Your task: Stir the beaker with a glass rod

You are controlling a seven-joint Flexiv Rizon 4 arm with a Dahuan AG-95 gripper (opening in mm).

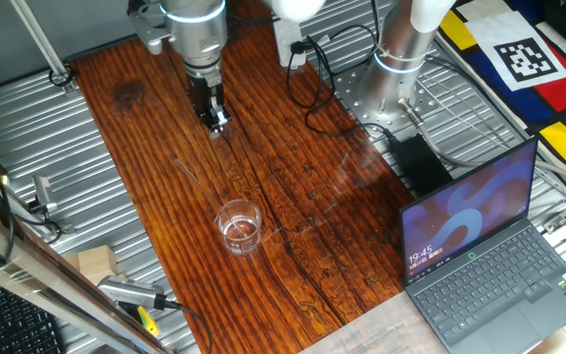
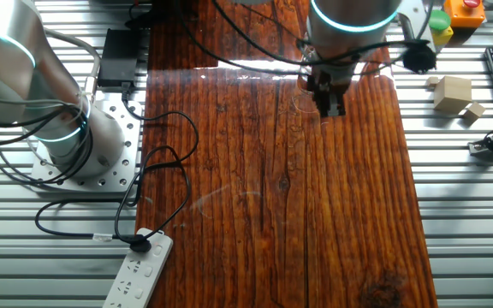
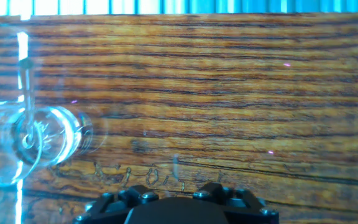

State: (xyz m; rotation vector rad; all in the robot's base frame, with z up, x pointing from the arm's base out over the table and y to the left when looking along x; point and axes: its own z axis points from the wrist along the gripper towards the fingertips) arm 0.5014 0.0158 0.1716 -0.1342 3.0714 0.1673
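Observation:
The beaker (image 1: 239, 226) is a short clear glass standing upright on the wooden board. It also shows at the left of the hand view (image 3: 23, 146). The glass rod (image 1: 188, 173) is a faint thin line standing in the beaker, leaning out over its rim. In the hand view the glass rod (image 3: 25, 87) runs up from the beaker. My gripper (image 1: 219, 121) points down near the board's far end, well apart from both. Its fingers look closed together and hold nothing. It also shows in the other fixed view (image 2: 330, 107), where the beaker is partly visible behind it.
An open laptop (image 1: 480, 246) stands at the right. Black cables (image 1: 317, 88) and a second arm's base (image 1: 401, 59) are at the back right. A power strip (image 2: 139, 269), wooden blocks (image 2: 452, 92) and tools (image 1: 131, 295) lie off the board.

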